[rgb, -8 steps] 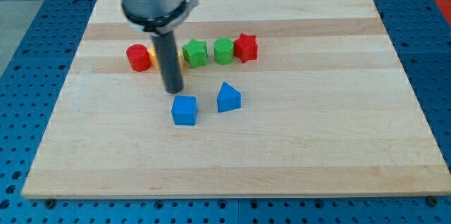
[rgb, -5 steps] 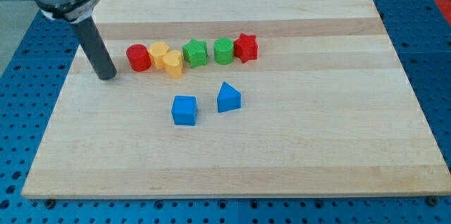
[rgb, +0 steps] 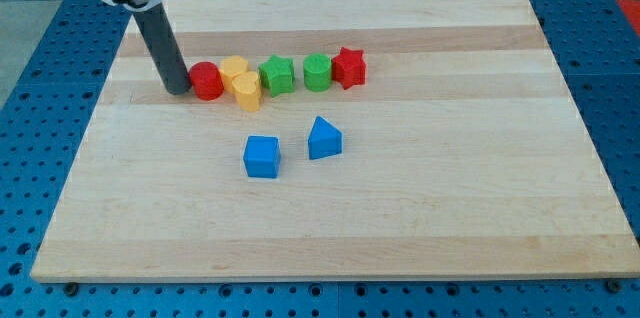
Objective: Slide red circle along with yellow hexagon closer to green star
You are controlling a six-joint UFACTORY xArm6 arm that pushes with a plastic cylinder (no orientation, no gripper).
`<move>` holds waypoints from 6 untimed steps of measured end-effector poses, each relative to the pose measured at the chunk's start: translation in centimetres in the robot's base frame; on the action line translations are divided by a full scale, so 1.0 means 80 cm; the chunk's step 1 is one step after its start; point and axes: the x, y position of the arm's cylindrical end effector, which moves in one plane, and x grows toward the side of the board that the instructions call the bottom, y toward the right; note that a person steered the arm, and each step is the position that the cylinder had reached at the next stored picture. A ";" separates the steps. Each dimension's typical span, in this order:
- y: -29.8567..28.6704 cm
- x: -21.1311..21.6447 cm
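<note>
The red circle point(rgb: 207, 81) lies on the wooden board point(rgb: 400, 208) in a row near the view's top. My tip point(rgb: 177, 88) touches its left side. Right of the red circle, touching it, is a yellow hexagon point(rgb: 233, 69), with a second yellow block point(rgb: 246, 90) just below and right of it. The green star point(rgb: 277, 75) stands right of the yellow blocks, close to them.
A green block point(rgb: 318, 71) and a red star point(rgb: 349, 67) continue the row to the view's right. A blue cube point(rgb: 262, 156) and a blue triangle-shaped block point(rgb: 323, 138) lie below the row, toward the board's middle.
My tip swung from the board's middle out to the far left, then came right against the red circle. The red circle has shifted right, up against the yellow hexagon.
</note>
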 end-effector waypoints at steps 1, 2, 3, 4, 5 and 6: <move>0.004 -0.002; -0.037 -0.001; -0.051 0.026; -0.048 0.047; -0.017 0.050; 0.005 0.045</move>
